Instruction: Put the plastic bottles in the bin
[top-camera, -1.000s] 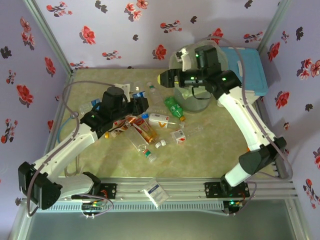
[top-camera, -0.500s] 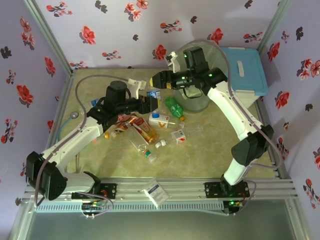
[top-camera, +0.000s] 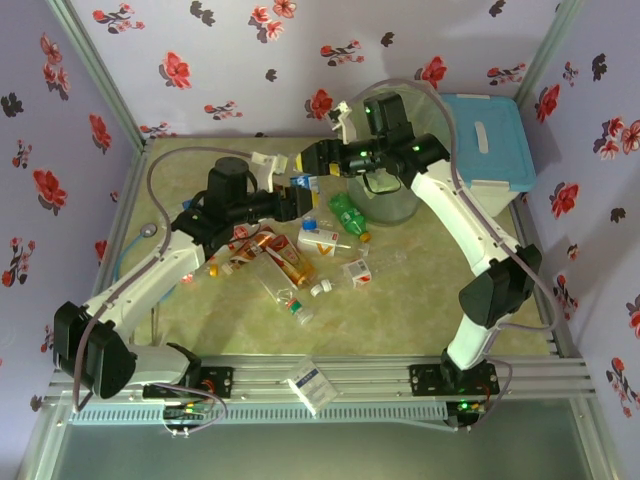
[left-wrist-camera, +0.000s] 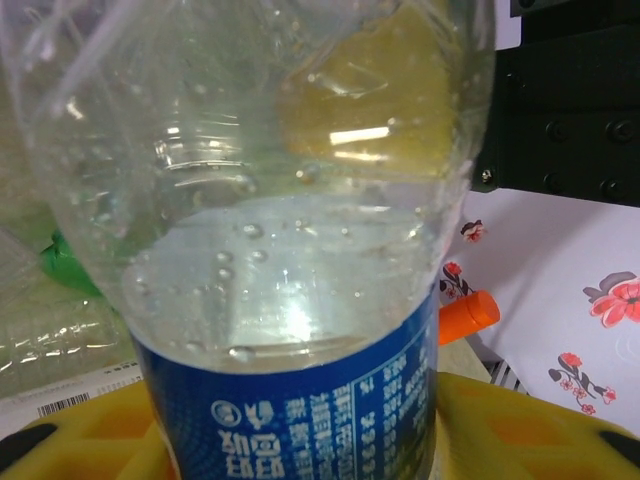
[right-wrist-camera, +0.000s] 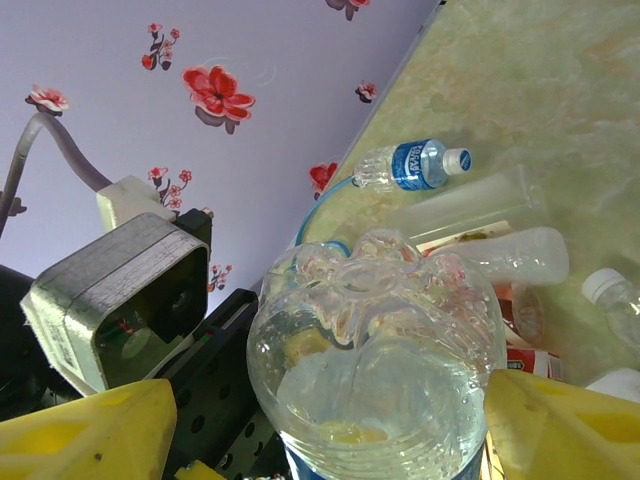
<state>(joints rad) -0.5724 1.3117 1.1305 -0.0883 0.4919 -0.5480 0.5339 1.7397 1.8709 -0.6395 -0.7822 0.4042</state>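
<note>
A clear plastic bottle with a blue label (top-camera: 301, 185) hangs above the table, left of the bin (top-camera: 396, 206). My left gripper (top-camera: 293, 200) is shut on it. In the left wrist view the label end of the bottle (left-wrist-camera: 290, 250) sits between the yellow fingers (left-wrist-camera: 530, 430) of my left gripper (left-wrist-camera: 300, 440). My right gripper (top-camera: 312, 162) meets it from the bin side. In the right wrist view the bottle's lumpy base (right-wrist-camera: 375, 360) faces the camera, and my right gripper (right-wrist-camera: 330, 425) stands open round it with a gap on the left. More bottles (top-camera: 290, 260) lie on the table.
A green bottle (top-camera: 350, 214) lies by the bin's foot. A blue-lidded white cooler (top-camera: 492, 140) stands right of the bin. A small blue-labelled bottle (right-wrist-camera: 410, 165) lies near the left wall. An orange cap (left-wrist-camera: 468, 315) shows past the held bottle. Flowered walls enclose the table.
My right arm has swung left from over the bin to the blue-labelled bottle. My left gripper has carried that bottle up and toward the bin to meet it.
</note>
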